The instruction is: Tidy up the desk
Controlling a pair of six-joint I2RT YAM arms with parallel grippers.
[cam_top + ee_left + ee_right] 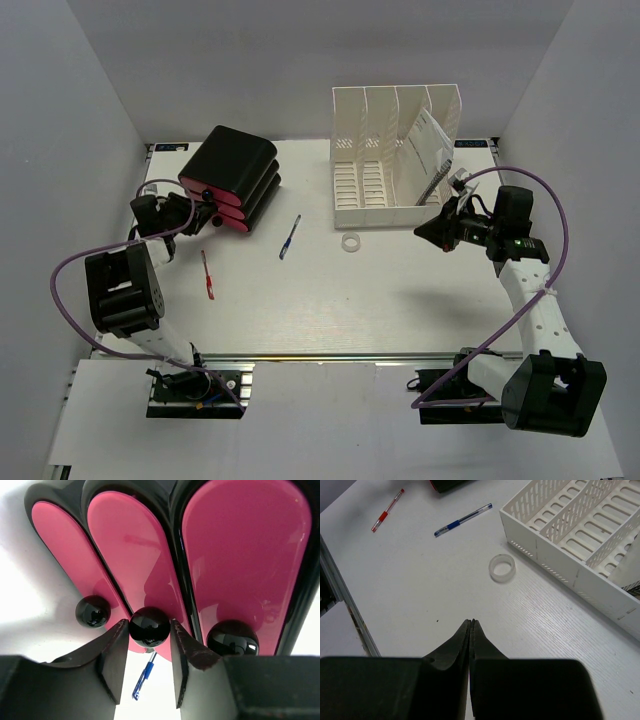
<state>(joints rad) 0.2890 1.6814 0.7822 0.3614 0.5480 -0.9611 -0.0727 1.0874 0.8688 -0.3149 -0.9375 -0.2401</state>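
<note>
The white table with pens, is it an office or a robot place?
Probably a robot lab's pretend office desk: plain grey walls box it in, and it holds a file rack, a blue pen and a red pen.

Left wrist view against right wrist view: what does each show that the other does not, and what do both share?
Only the left wrist view shows three pink drawer fronts with black knobs. It also shows the left gripper, whose jaws seemingly grip the middle knob. Only the right wrist view shows the red pen, tape ring, rack and right gripper, jaws shut. Both share the blue pen and the white desk.
</note>
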